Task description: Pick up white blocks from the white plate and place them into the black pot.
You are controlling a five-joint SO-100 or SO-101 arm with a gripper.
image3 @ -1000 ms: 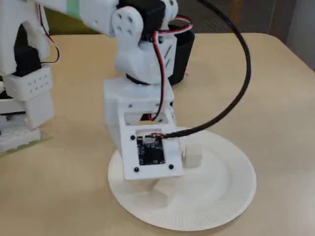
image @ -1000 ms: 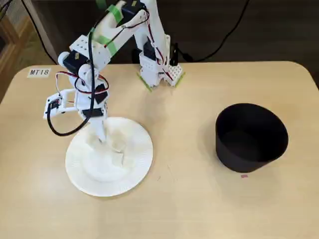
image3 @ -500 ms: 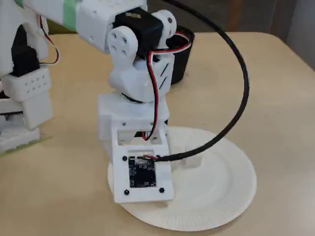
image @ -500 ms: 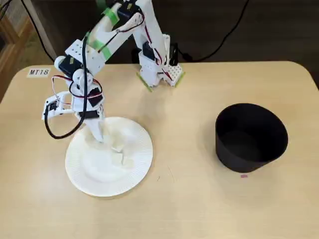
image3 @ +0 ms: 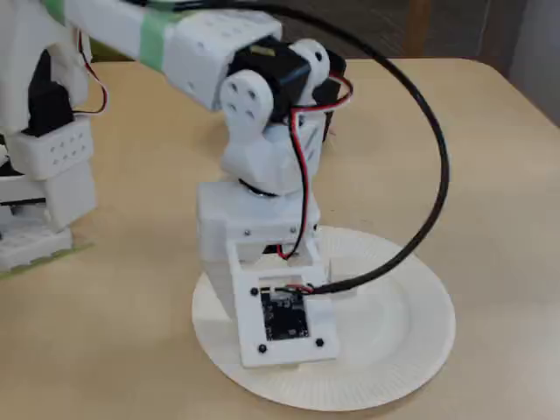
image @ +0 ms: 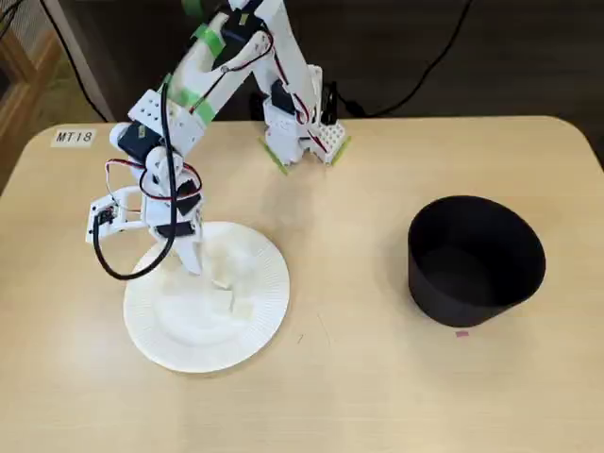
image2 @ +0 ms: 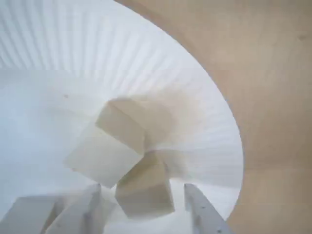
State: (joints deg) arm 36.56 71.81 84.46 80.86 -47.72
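The white plate (image: 160, 326) lies at the left of the table, also seen at its rim (image3: 411, 359) and ribbed rim (image2: 161, 63). Several white blocks sit bunched on it, one (image: 243, 309) nearest the plate's right side. In the wrist view, one cream block (image2: 145, 189) lies between my fingers (image2: 199, 210), with a small gap on the right. A larger block (image2: 105, 155) rests just beyond it. My gripper (image: 193, 262) (image2: 144, 207) is open and low over the plate. The black pot (image: 477, 260) stands far right, apart from the arm.
The arm's base (image: 300, 132) is clamped at the table's back edge. A black cable (image: 118, 269) loops from the wrist over the plate's left rim. A label (image: 74, 137) is stuck at the back left corner. The wrist camera mount (image3: 284, 319) hides the fingers in that fixed view.
The wrist swung left, then came back right and lower over the plate. The blocks stayed in place.
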